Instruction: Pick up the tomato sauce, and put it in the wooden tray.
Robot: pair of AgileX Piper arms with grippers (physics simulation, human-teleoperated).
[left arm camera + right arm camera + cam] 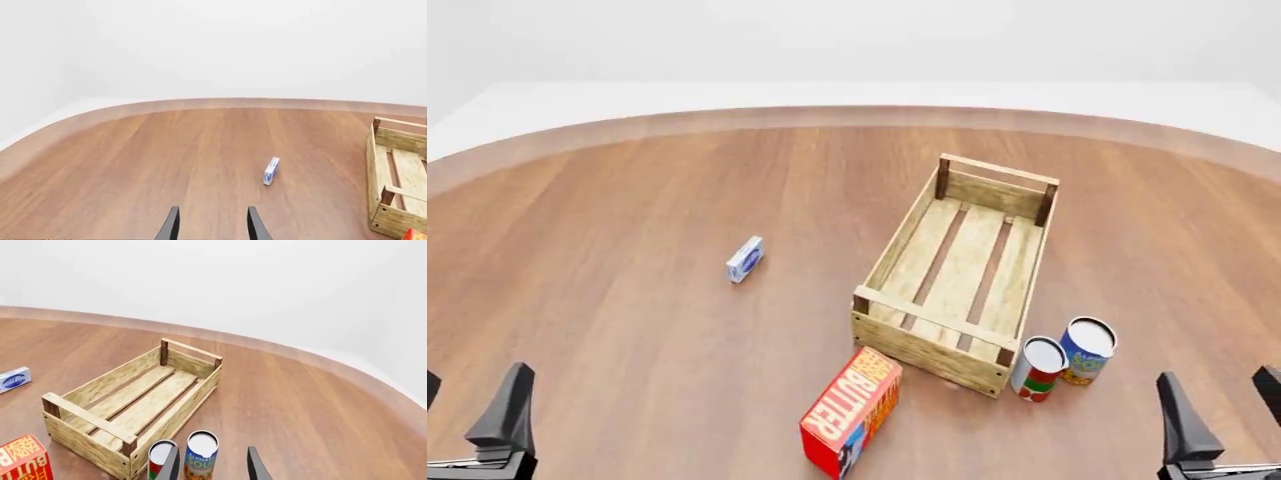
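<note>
The tomato sauce is a small red-labelled can with green near its base, upright on the table just off the near right corner of the wooden tray. The tray is a slatted light-wood crate with nothing in it. My right gripper is open, to the right of the can and nearer the camera, well apart from it. In the right wrist view the tomato sauce shows partly behind one finger of the right gripper, beside the tray. My left gripper is open at the near left, far from both.
A blue-and-yellow can stands right next to the tomato sauce. A red butter box lies in front of the tray's near left corner. A small blue-and-white box lies left of the tray. The table's curved far edge runs behind.
</note>
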